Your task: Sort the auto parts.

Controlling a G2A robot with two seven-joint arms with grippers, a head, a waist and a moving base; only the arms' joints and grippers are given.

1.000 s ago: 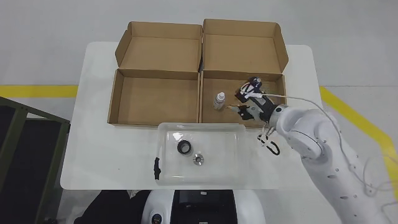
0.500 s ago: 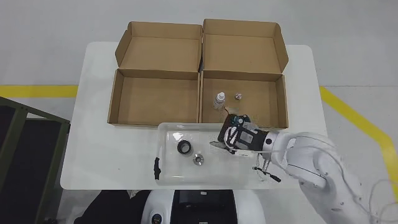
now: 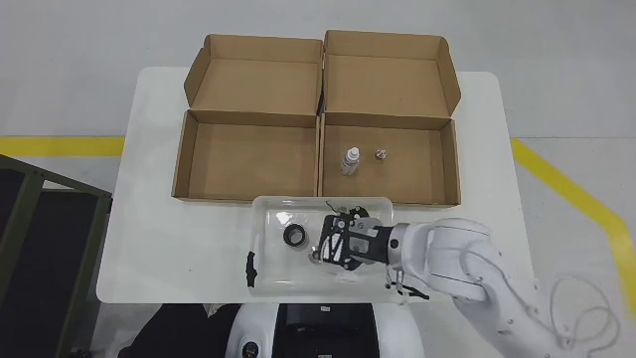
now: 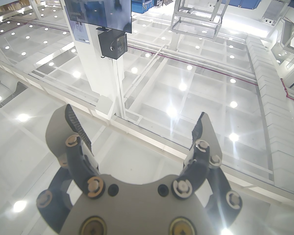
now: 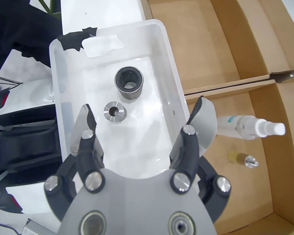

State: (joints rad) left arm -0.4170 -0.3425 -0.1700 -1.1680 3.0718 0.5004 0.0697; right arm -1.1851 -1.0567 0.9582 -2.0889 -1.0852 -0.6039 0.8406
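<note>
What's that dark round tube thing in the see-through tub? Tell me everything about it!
The dark grey metal cylinder is a short, hollow sleeve with a lighter rim and ridges showing inside its bore. It stands upright, open end up, on the floor of the clear plastic tub. A small silver metal disc with a centre hole lies close by, not touching it. The right arm's open tool hangs above the tub and does not touch the cylinder.

White table [image 3: 149, 209], yellow floor line [image 3: 60, 145], dark rack [image 3: 60, 259]
</note>
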